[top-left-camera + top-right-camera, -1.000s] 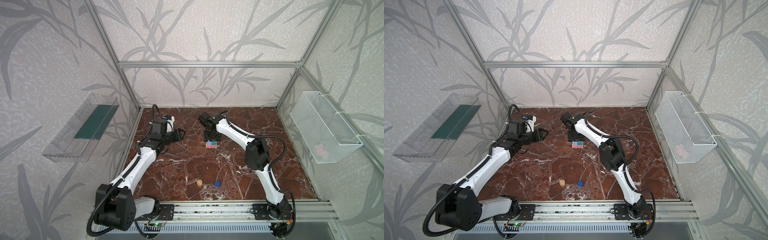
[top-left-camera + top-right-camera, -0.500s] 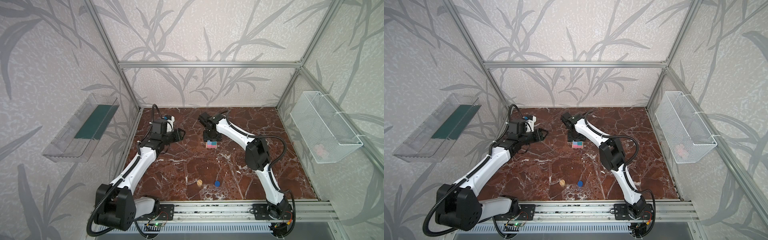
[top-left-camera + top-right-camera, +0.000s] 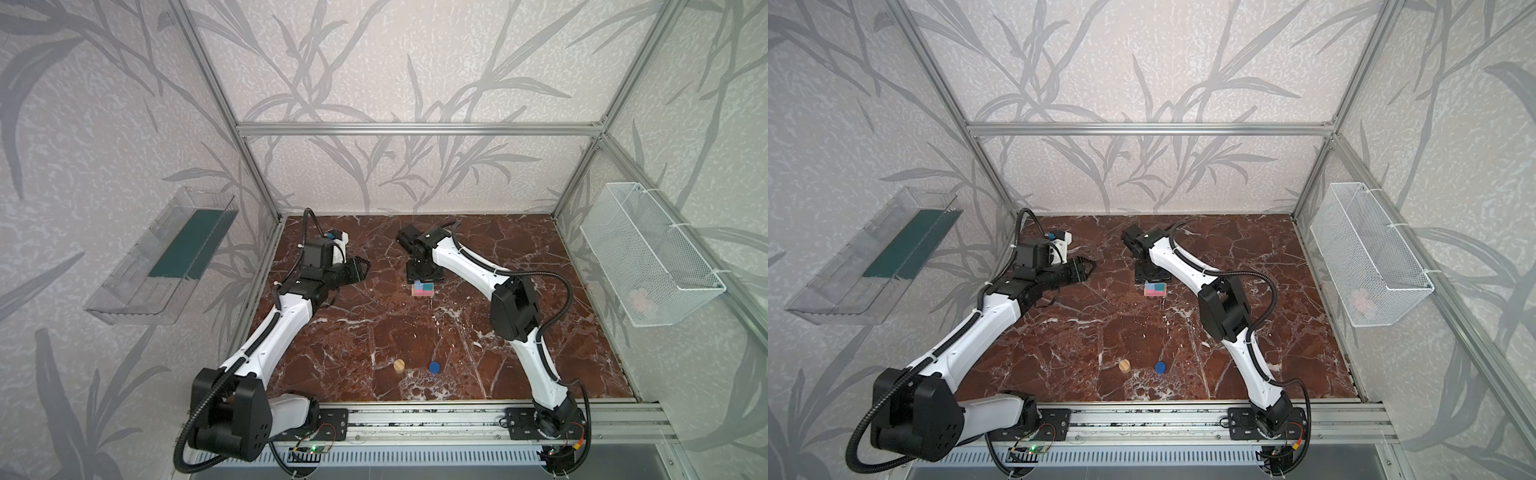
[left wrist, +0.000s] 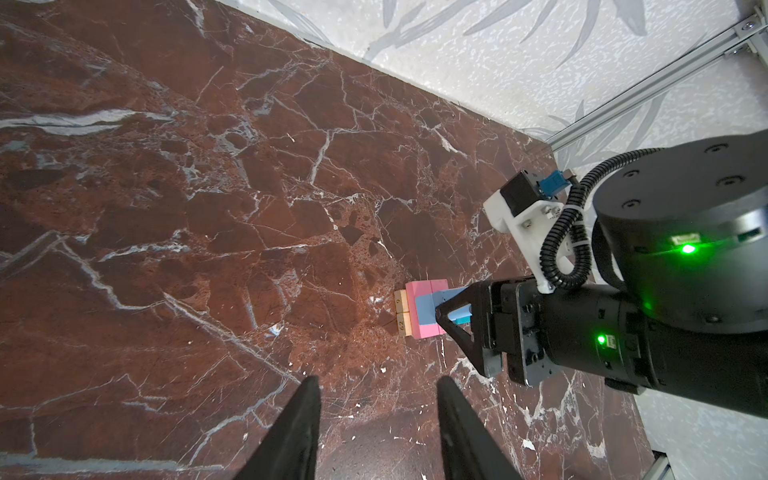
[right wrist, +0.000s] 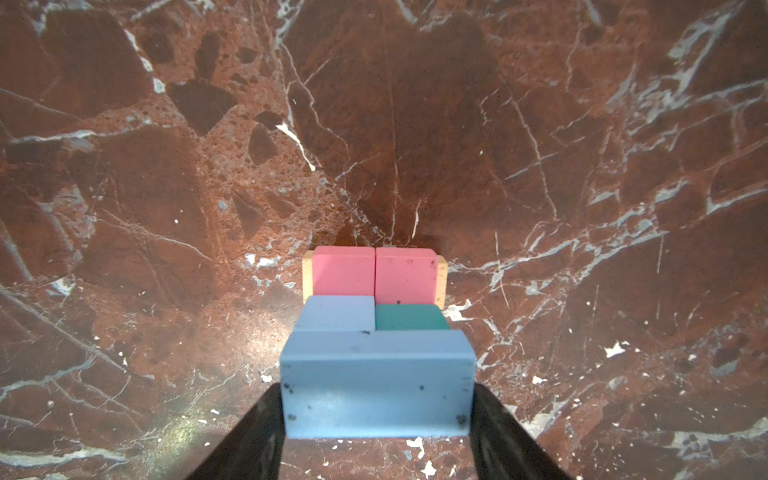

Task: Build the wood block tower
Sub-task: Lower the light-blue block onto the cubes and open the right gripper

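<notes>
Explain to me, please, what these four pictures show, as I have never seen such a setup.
These are two robot arms bolted to a rail at the edge of a marble table. Two pictures look down on the whole scene from above; the other two come from a camera on each arm's wrist. The left gripper is open and empty. The right gripper has its fingers on either side of a light blue block at the top of a small tower of tan, pink, light blue and teal pieces; whether it grips the block, I cannot tell. A tan cylinder and a dark blue cylinder sit loose nearer the rail.
</notes>
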`<action>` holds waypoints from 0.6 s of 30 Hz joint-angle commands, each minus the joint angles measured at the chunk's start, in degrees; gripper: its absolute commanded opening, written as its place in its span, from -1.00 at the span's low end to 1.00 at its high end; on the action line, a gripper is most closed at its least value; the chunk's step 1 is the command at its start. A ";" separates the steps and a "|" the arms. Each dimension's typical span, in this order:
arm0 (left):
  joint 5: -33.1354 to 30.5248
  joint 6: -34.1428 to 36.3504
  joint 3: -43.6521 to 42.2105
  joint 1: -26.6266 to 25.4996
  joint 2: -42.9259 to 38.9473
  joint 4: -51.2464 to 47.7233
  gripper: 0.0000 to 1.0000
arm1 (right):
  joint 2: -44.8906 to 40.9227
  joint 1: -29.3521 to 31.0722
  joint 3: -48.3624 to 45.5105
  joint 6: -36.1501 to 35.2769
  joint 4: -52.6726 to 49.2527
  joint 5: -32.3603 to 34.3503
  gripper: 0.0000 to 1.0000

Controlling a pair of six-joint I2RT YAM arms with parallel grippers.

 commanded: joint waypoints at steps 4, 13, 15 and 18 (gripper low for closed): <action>0.84 0.33 -0.73 0.31 -0.38 -0.48 -0.10 | -0.02 -0.13 1.65 0.57 -1.61 0.61 0.29; 1.02 0.32 -0.62 0.40 -0.16 -0.39 -0.10 | -0.06 -0.08 1.74 0.65 -1.69 0.53 0.25; 1.02 0.34 -0.67 0.40 -0.08 -0.36 -0.10 | -0.05 -0.12 1.73 0.66 -1.68 0.49 0.25; 1.19 0.36 -0.60 0.49 -0.12 -0.34 -0.10 | 0.02 -0.13 1.73 0.75 -1.78 0.43 0.31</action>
